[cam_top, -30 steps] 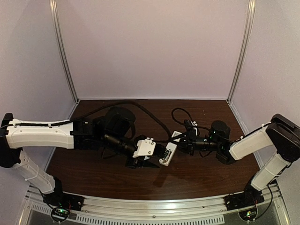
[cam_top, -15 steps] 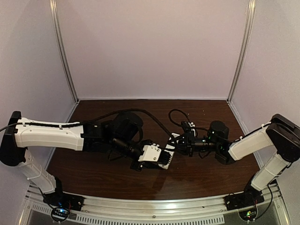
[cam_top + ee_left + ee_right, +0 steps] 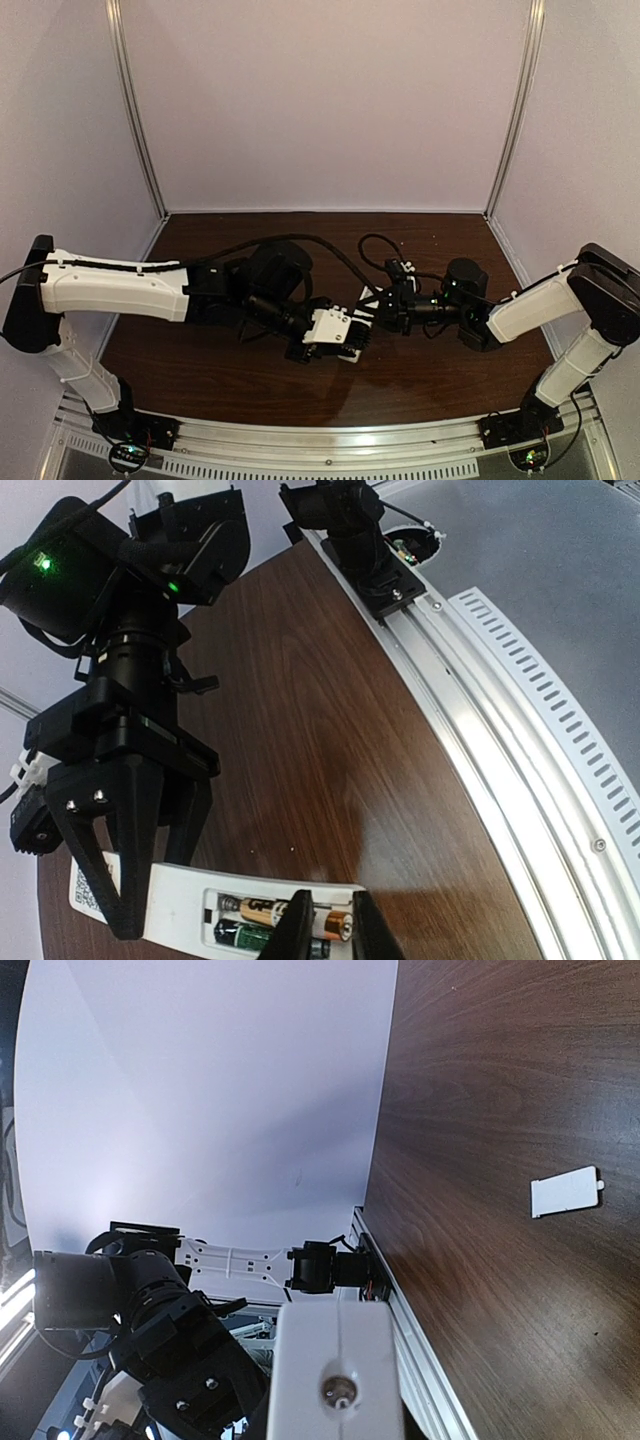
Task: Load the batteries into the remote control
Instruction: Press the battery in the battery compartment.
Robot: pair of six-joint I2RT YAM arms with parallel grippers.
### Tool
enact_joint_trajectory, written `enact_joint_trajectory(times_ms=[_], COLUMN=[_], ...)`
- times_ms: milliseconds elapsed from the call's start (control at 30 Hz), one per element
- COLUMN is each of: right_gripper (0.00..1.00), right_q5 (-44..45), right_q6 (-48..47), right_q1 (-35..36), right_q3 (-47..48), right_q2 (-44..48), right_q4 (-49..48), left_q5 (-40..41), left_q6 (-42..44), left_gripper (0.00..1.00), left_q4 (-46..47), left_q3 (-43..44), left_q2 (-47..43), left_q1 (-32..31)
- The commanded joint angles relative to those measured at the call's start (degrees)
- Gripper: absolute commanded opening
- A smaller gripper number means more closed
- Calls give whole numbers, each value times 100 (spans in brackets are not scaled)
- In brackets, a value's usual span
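Black fingertips of the left gripper stand nearly together with a slim gap, set over the open back of the remote control, where the batteries lie side by side in the compartment directly under those tips; whether they pinch one I cannot tell. To its right, the right gripper is clamped across the remote control's labelled end, one finger on each broad face. A small white cover piece lies on the wooden table, off to one side of that gripper.

There are 2 batteries, 1 remote control, 1 white cover piece and 2 arms.
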State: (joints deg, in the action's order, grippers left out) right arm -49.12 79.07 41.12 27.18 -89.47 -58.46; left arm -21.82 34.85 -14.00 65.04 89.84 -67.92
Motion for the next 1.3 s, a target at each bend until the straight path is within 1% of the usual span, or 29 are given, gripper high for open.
enact_joint_trajectory(times_ms=[0,133,333,533,1033,1267], right_gripper=[0,0,0,0,0,0], right_q5=[-55,-30,-27,-17,-17,-85], right_q6=[-45,-26,46,47,46,123], right_q1=[53,79,97,112,115,156], right_q3=[155,134,121,137,145,169], right_q2=[-9,-31,-88,-96,34,49], right_q4=[-175,-236,-388,-386,-395,-641], left_q5=[10,-31,-122,-107,-156,-299], left_q6=[-19,-23,-22,-21,-240,-246], left_gripper=[16,14,18,17,11,10], left_q4=[235,237,213,213,206,410], left_q3=[165,175,158,191,263,127], left_q2=[86,110,151,228,497,514], left_q1=[82,137,166,168,310,412])
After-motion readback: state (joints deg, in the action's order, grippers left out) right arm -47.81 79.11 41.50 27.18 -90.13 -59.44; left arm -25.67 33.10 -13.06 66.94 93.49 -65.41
